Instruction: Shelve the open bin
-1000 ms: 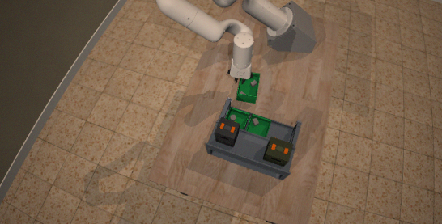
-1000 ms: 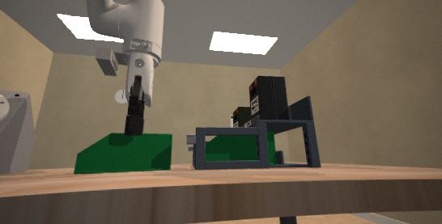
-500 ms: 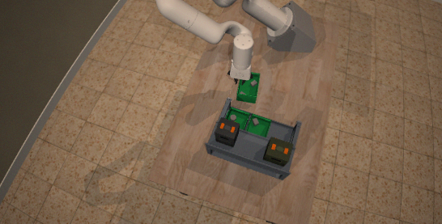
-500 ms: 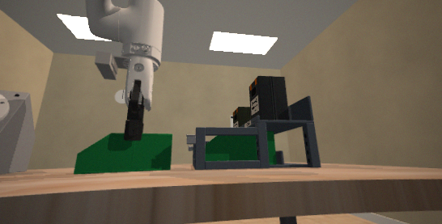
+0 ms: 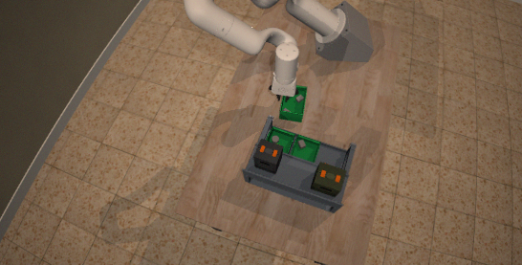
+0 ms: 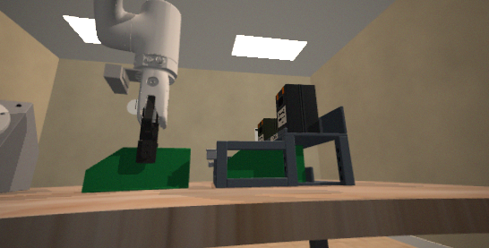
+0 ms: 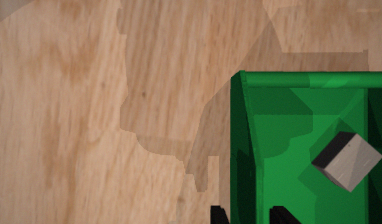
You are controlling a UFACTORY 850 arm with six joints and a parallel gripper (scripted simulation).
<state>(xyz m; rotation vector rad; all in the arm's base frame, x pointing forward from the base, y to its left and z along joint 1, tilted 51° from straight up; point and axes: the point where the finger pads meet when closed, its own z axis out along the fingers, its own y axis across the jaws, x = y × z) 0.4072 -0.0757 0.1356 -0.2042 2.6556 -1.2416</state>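
Observation:
The open green bin [image 5: 293,104] stands on the wooden table between the arm's base and the shelf, with a grey block [image 5: 299,99] inside it. It shows in the side view [image 6: 136,169] and in the wrist view [image 7: 313,150], where the block [image 7: 348,161] lies on its floor. My gripper [image 5: 278,96] points straight down at the bin's left side wall. Its fingers [image 6: 147,153] stand partly open, one on each side of that wall, their tips just below its rim. The grey shelf [image 5: 298,171] holds two green bins [image 5: 281,140] [image 5: 306,148] at its left, with the gap [image 5: 332,154] at their right.
A black box [image 5: 268,156] and an olive box [image 5: 329,178] stand on the shelf's low top board [image 6: 309,135]. The arm's grey base [image 5: 351,33] is at the table's far end. The shelf's front lip [image 6: 251,182] faces the bin.

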